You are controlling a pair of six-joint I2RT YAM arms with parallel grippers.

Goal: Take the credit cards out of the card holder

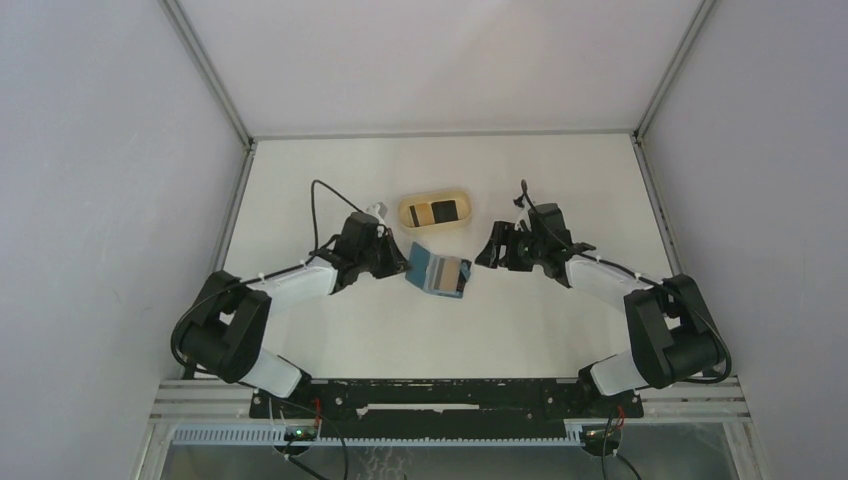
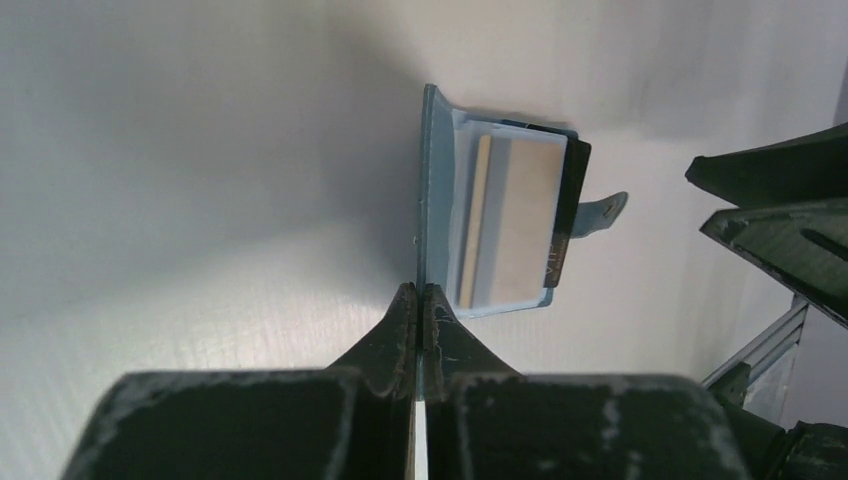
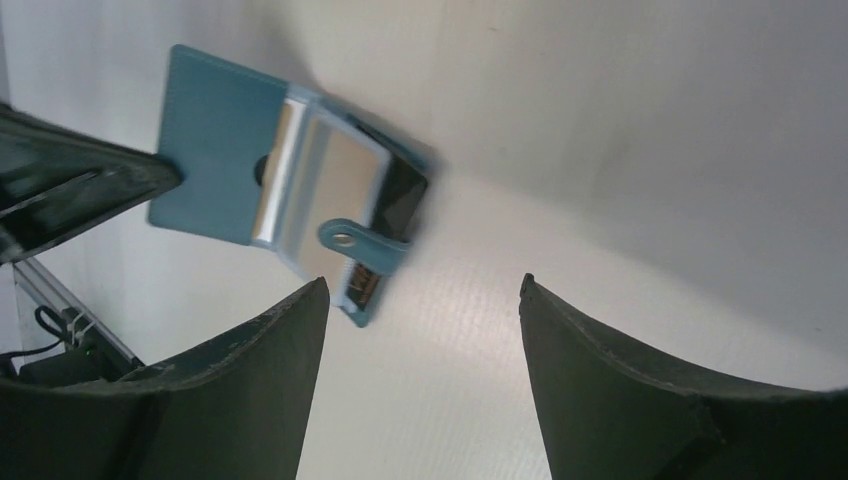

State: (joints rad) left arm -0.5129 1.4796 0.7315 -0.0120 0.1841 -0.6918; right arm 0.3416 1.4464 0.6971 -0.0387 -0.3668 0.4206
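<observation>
The teal-blue card holder hangs open above the table between my grippers. My left gripper is shut on its raised cover flap, fingertips pinched on the flap's edge. In the open holder lie a pale tan card and under it a black card; the closure tab sticks out past them. My right gripper is open and empty, just right of the holder. In the right wrist view its jaws stand wide apart, the holder, black card and tab just ahead.
A tan rounded tray stands just behind the holder, with a black card lying in it. White walls enclose the table at left, right and back.
</observation>
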